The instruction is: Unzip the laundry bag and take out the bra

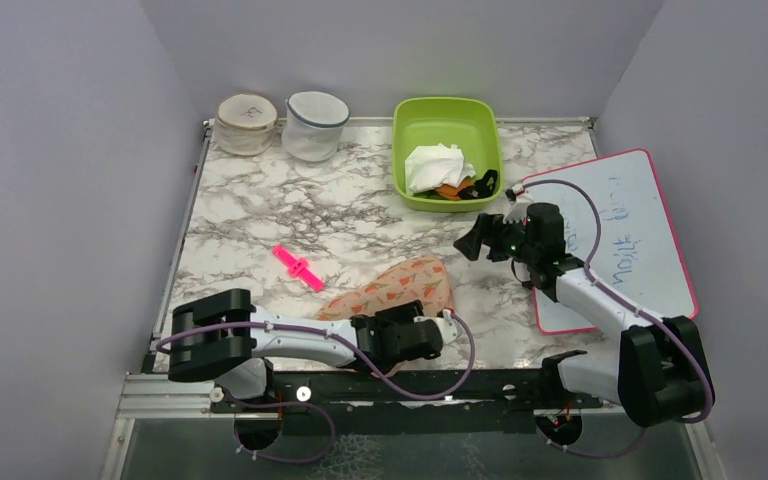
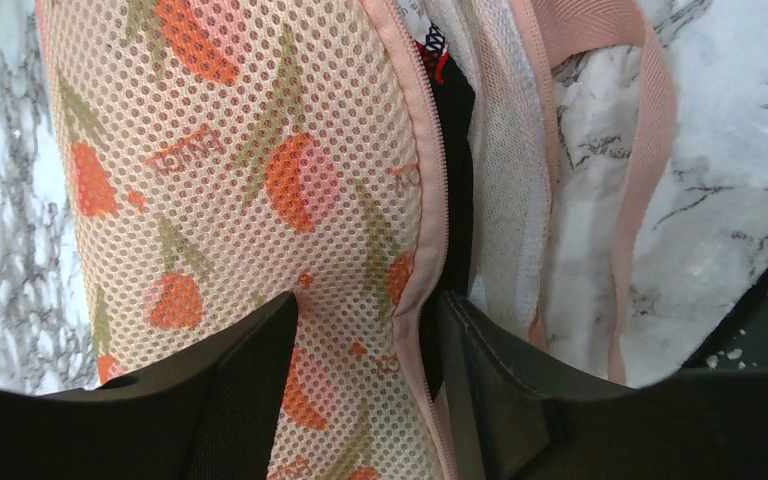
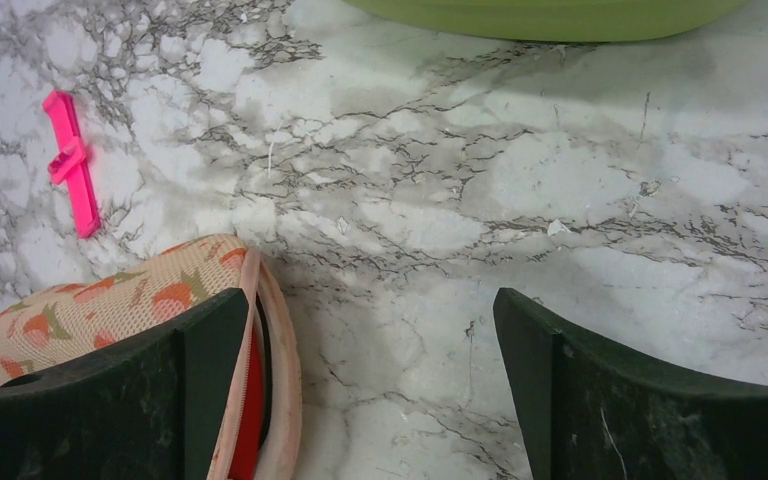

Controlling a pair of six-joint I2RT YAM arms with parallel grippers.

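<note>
The peach mesh laundry bag lies near the table's front edge, its zip parted along one side. In the left wrist view its pink zip edging runs between my fingers, with a dark gap beside it. My left gripper is half open and closing: one finger lies over the mesh top and the other sits at the opening. A red strip of the bra shows inside the parted edge. My right gripper is open over bare marble to the right of the bag's end, holding nothing.
A green bin at the back holds a white cloth and a small black-and-orange garment. Two round mesh tubs stand at the back left. A pink clip lies left of the bag. A whiteboard lies at the right.
</note>
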